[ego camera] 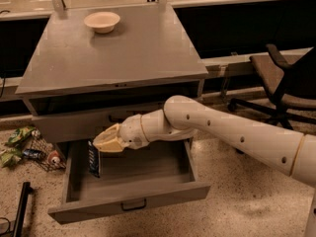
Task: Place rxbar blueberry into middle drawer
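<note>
The rxbar blueberry (94,159) is hanging upright, its dark wrapper showing over the left side of the middle drawer (143,176), close to the left wall. Whether its lower end is touching the grey tray is hard to tell. The gripper (98,144) is pinching the bar's top end, sitting just above the open drawer and below the closed drawer front (74,126) one tier up. The middle drawer is standing pulled well out, its black bar handle (134,205) facing forward. The pale arm (237,135) is reaching in from the right. On the tabletop (123,53) a beige bowl (101,21) is sitting near the far edge. An office chair (286,83) is standing to the right.
</note>
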You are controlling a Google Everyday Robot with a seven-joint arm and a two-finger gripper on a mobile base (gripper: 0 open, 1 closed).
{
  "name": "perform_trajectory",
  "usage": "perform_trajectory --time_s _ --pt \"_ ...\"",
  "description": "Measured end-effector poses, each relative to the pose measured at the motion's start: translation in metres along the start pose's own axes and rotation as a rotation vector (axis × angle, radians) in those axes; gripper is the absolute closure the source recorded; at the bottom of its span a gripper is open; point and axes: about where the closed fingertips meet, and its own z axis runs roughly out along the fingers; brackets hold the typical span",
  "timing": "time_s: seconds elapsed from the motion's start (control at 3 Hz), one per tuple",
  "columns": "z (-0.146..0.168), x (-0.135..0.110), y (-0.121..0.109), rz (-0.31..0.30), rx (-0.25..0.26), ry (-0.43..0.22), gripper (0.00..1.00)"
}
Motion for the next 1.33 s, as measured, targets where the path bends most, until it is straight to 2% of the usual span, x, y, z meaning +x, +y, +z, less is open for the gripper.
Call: perform_trajectory --time_s 0.33,0.67,1.0,1.33 --pt "0.000 0.003 0.029 0.019 0.047 0.010 1.00" --pt "0.007 0.034 0.057 0.048 0.032 0.052 1.00" --pt "0.019 0.046 0.074 0.095 0.052 0.032 1.00" --pt "0.027 0.049 0.099 0.091 0.097 0.059 1.00"
